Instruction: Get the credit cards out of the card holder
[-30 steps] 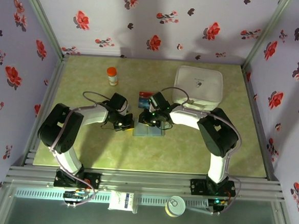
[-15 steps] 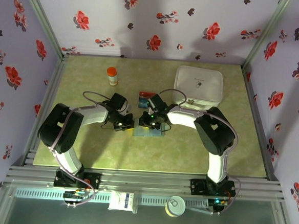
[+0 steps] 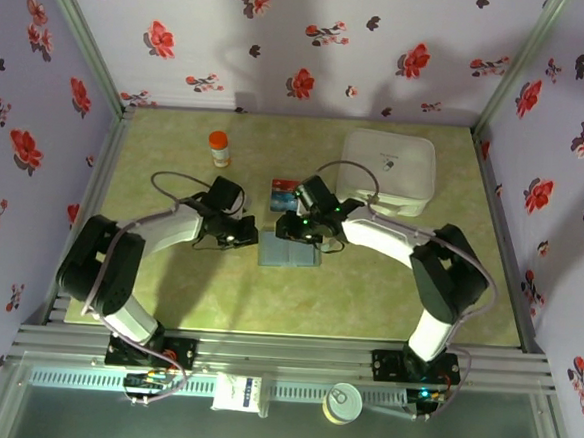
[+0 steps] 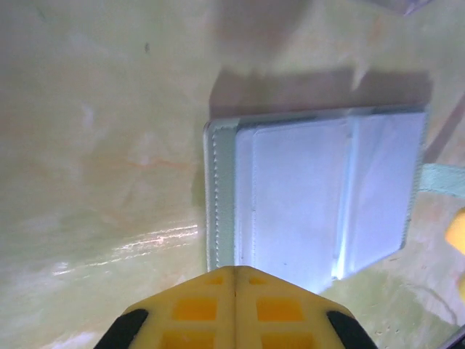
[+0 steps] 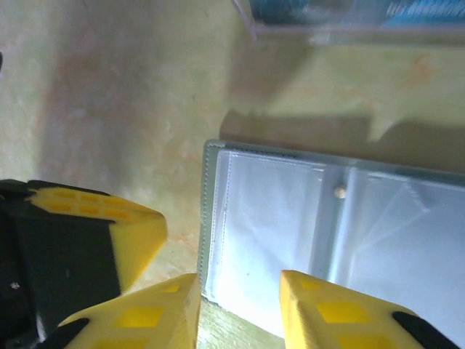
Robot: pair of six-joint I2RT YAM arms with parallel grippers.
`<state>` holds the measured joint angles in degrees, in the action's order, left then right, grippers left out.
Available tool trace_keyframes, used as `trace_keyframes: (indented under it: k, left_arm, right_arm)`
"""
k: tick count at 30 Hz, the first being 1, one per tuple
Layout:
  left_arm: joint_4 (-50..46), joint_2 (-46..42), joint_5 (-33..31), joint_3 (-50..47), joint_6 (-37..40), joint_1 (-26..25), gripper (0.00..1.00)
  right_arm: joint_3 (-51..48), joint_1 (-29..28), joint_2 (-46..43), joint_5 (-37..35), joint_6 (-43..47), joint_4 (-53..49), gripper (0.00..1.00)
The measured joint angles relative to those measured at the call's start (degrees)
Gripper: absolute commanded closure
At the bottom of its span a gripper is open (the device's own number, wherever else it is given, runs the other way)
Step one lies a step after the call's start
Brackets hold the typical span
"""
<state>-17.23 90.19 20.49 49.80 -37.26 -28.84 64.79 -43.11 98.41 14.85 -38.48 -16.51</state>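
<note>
Holder (image 5: 290, 218) lies open and flat on the table (image 3: 217, 294), one corner below the right gripper's (image 5: 238, 287) part-open, empty fingers. The left gripper (image 4: 234, 270), closed and empty, sits just beside its edge. Cards (image 3: 284, 188) lie just beyond.

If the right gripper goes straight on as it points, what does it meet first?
Probably the card holder: its near edge lies just ahead of the right gripper, though depth is unclear.
</note>
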Motion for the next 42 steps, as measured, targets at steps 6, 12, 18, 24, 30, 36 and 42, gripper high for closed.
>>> trace_keyframes:
  k: [6,12,18,24,30,36,42]
  left_arm:
    - [-2.8,-8.0,-7.3,0.2,3.6,2.4,0.67]
    - [-5.9,-15.0,-17.2,0.2,8.5,4.8,0.36]
    - [-6.9,-17.9,-27.4,-1.7,12.4,7.1,0.0]
    - [-6.0,-18.3,-36.6,-5.1,14.8,10.8,0.0]
    - [-1.1,-19.9,-43.4,-9.9,17.5,15.2,0.0]
    - [6.0,-19.9,-44.9,-11.3,20.2,20.3,0.0]
    - [17.9,-17.4,-42.8,-13.4,23.4,24.7,0.0]
  right_arm:
    - [-4.6,3.7,-9.7,-8.6,5.6,-4.1,0.4]
    - [-13.4,11.1,-20.0,-19.8,11.1,-6.1,0.02]
    - [-18.7,20.1,-24.5,-29.1,16.4,-6.0,0.01]
    - [-22.6,28.0,-24.5,-36.2,21.6,-0.9,0.01]
    - [-28.4,30.9,-24.0,-40.4,28.7,11.9,0.01]
    - [-34.1,34.8,-20.7,-40.0,33.2,25.9,0.01]
    - [-36.5,37.2,-18.9,-37.4,34.5,37.1,0.01]
